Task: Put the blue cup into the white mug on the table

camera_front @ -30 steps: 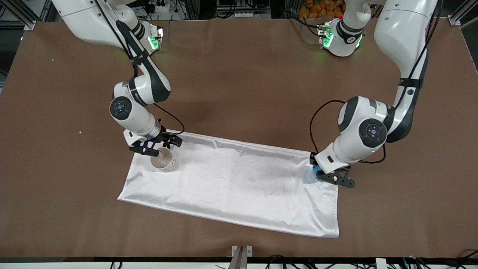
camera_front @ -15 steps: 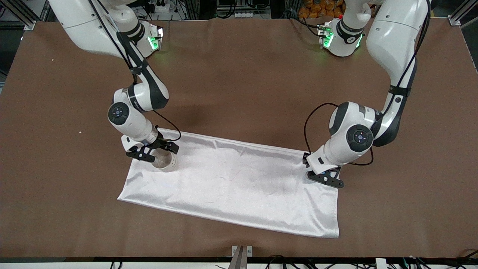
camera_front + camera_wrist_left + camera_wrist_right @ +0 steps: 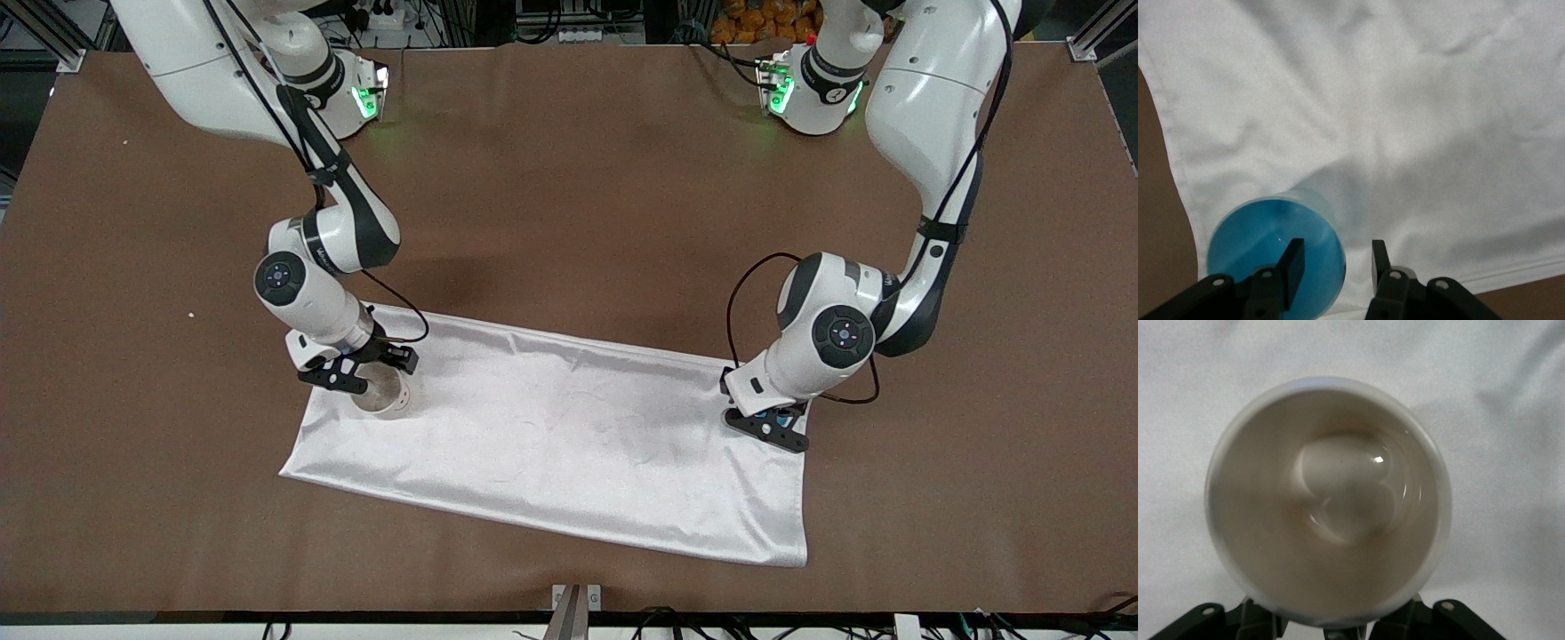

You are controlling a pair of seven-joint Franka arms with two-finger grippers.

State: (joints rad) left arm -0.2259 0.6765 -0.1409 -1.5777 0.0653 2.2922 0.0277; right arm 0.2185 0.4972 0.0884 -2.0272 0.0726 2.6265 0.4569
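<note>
The blue cup (image 3: 1271, 257) stands upright on the white cloth, near the cloth's corner at the left arm's end. In the front view only a sliver of it (image 3: 782, 413) shows under my left gripper (image 3: 769, 425). The left gripper (image 3: 1336, 259) is open and low over the cup. One finger (image 3: 1293, 263) is inside the cup, the other outside, with the wall between them. The white mug (image 3: 382, 396) stands on the cloth at the right arm's end and fills the right wrist view (image 3: 1328, 500). My right gripper (image 3: 351, 373) is right at its rim. The handle is hidden.
The white cloth (image 3: 569, 436) lies crosswise on the brown table (image 3: 569, 178), with wrinkles in its middle. Bare cloth lies between mug and cup. Both arms reach down from the bases at the table's farther edge.
The left gripper has come down over the blue cup and now covers it. The right gripper has moved slightly nearer to the front camera at the mug, and the mug has shifted a little with it.
</note>
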